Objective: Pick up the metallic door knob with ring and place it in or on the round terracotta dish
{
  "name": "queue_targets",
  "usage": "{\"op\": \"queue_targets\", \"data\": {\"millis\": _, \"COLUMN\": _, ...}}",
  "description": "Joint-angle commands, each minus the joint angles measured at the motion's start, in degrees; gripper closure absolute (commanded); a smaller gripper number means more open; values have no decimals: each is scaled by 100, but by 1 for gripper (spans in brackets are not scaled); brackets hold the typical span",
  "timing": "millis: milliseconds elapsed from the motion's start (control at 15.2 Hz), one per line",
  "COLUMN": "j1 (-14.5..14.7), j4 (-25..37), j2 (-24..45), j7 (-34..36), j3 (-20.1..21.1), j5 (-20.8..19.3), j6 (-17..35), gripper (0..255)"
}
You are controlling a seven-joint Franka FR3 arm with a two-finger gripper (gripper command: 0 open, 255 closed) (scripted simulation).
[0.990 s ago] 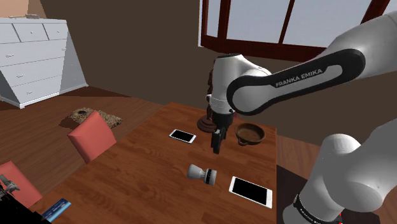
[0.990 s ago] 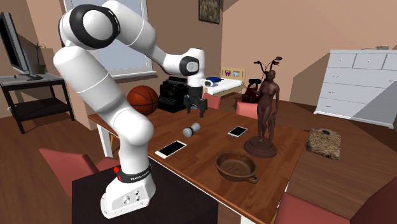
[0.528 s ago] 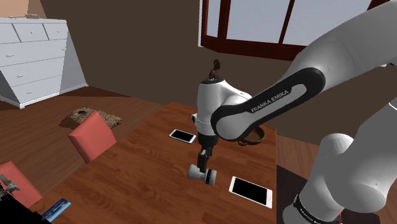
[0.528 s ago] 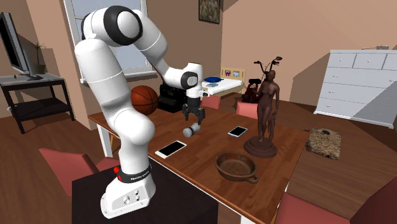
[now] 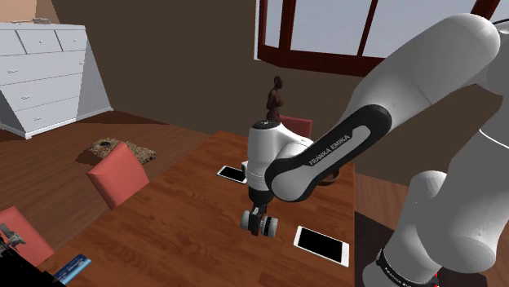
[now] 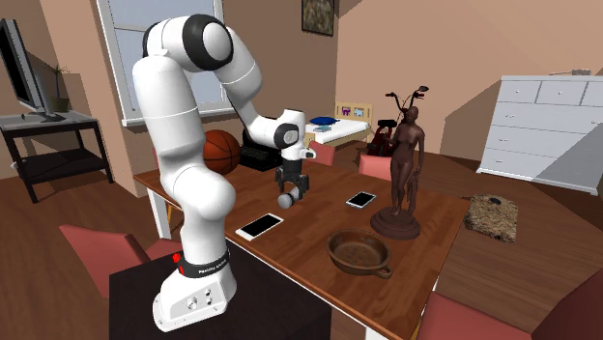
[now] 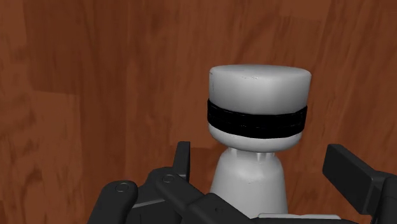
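The hand [image 7: 264, 162] has dropped over the knob [image 7: 258, 108], released, fingers [image 7: 351, 173] either side: ready to clench.

In mid-frame the black hand [image 6: 292, 186] hung straight down over the pale door knob [image 6: 288, 201] on the wooden surface [image 6: 319, 232]. The brown round dish [image 6: 359, 253] sat lower right, well apart from the knob, with a dark figurine [image 6: 406, 174] just above it and a white phone [image 6: 260, 226] to its left.

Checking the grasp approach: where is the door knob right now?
The door knob lies mid-table between the nearer phone and the farther phone in the second exterior view, with the open gripper straddling it.
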Motion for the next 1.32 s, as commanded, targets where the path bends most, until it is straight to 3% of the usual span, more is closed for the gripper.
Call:
{"op": "queue_targets", "data": {"millis": 0, "j1": 0, "j4": -34, "j2": 128, "j7": 10, "j3": 10, "j5": -12, "j6": 165, "gripper": 0}}
{"op": "queue_targets", "data": {"millis": 462, "j1": 0, "j4": -34, "j2": 128, "j7": 10, "j3": 10, "j5": -12, "j6": 165, "gripper": 0}}
{"op": "queue_targets", "data": {"millis": 528, "j1": 0, "j4": -34, "j2": 128, "j7": 10, "j3": 10, "j5": -12, "j6": 164, "gripper": 255}}
{"op": "queue_targets", "data": {"millis": 1254, "j1": 3, "j4": 6, "j2": -19, "j7": 4, "j3": 3, "j5": 2, "j6": -21, "gripper": 255}}
